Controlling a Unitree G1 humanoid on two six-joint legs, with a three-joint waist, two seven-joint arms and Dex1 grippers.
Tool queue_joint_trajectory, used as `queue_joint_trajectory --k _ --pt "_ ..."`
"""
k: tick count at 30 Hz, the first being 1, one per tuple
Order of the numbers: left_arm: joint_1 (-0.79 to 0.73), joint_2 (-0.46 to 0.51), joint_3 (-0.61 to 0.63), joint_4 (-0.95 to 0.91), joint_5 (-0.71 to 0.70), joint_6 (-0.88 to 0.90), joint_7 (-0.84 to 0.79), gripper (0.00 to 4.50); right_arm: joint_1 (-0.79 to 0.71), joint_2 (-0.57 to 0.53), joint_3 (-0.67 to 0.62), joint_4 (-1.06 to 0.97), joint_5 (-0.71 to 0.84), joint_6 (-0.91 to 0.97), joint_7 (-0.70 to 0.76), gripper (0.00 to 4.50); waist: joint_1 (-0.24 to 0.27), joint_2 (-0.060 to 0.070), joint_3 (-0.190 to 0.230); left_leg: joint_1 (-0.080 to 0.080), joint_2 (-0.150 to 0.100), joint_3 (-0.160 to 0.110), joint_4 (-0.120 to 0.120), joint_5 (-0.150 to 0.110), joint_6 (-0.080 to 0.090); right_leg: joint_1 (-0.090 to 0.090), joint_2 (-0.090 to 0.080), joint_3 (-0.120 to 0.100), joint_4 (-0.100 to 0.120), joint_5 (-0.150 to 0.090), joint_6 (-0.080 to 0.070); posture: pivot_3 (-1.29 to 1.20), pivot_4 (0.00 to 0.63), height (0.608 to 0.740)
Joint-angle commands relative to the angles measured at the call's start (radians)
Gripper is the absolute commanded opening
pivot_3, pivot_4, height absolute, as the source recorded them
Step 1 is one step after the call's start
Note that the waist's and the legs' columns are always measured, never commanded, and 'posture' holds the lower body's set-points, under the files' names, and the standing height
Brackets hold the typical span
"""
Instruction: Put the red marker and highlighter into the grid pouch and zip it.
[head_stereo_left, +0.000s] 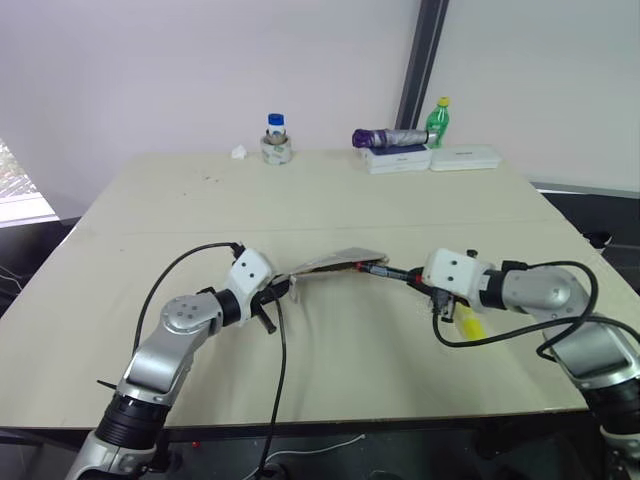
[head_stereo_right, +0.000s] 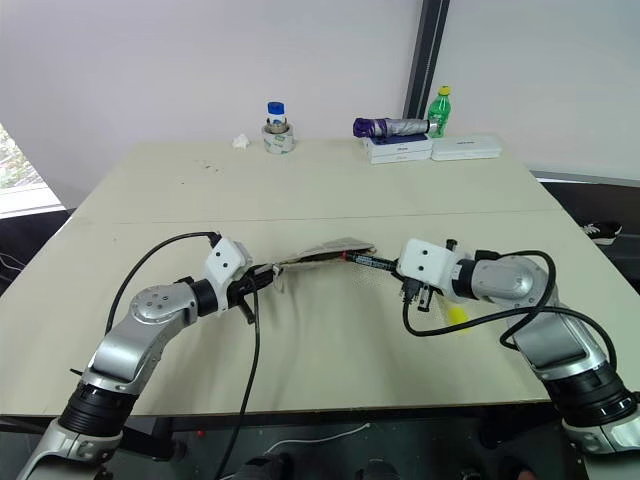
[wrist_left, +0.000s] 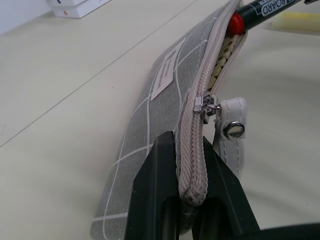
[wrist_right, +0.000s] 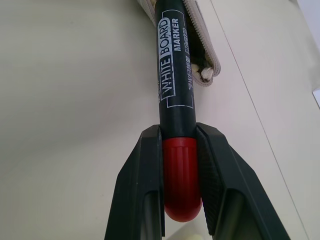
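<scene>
Clamping grey grid pouch (wrist_left: 150, 115), left gripper (wrist_left: 192, 200); right gripper (wrist_right: 181, 200) pinches red marker (wrist_right: 175, 85).

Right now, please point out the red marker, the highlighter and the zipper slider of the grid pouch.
red marker (wrist_right: 176, 75): right wrist view, on the black barrel by the white lettering.
highlighter (head_stereo_left: 468, 322): left eye view, on its yellow body below the right arm.
zipper slider (wrist_left: 206, 105): left wrist view, on the metal slider.

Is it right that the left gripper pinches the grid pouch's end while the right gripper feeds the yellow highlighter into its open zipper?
Not quite: the right gripper feeds the red marker, as the right wrist view shows. The highlighter lies on the table. The left gripper does pinch the grid pouch.
</scene>
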Motion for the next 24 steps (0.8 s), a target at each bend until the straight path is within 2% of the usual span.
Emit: queue_joint_trajectory --k 1,12,18,24 --pt "-0.023 -0.004 -0.002 -0.026 -0.004 -0.01 -0.008 0.0 -0.014 0.0 0.003 -0.018 -0.016 -0.017 -0.003 0.37 0.0 0.0 0.0 0.0 0.0 0.0 0.0 0.0 0.0 0.0 0.0 0.0 0.0 0.0 0.0 0.0 0.15 0.737" --pt "-0.035 -0.003 -0.073 -0.064 0.007 -0.034 -0.085 0.0 -0.132 0.056 0.17 -0.008 -0.158 -0.091 0.01 0.37 -0.001 0.0 0.0 0.0 0.0 0.0 0.0 0.0 0.0 0.0 0.0 0.0 0.0 0.0 0.0 0.0 0.15 0.737" --pt "-0.027 -0.01 -0.097 -0.076 0.017 -0.034 -0.087 0.0 -0.169 0.104 0.186 -0.009 -0.154 -0.08 0.038 0.37 -0.001 0.0 0.0 0.0 0.0 0.0 0.0 0.0 0.0 0.0 0.0 0.0 0.0 0.0 0.0 0.0 0.15 0.737" --pt "-0.019 -0.029 -0.079 -0.065 0.016 -0.006 -0.056 0.0 -0.177 0.111 0.098 -0.022 -0.092 -0.046 0.039 3.36 0.0 0.0 0.0 0.0 0.0 0.0 0.0 0.0 0.0 0.0 0.0 0.0 0.0 0.0 0.0 0.0 0.15 0.737"
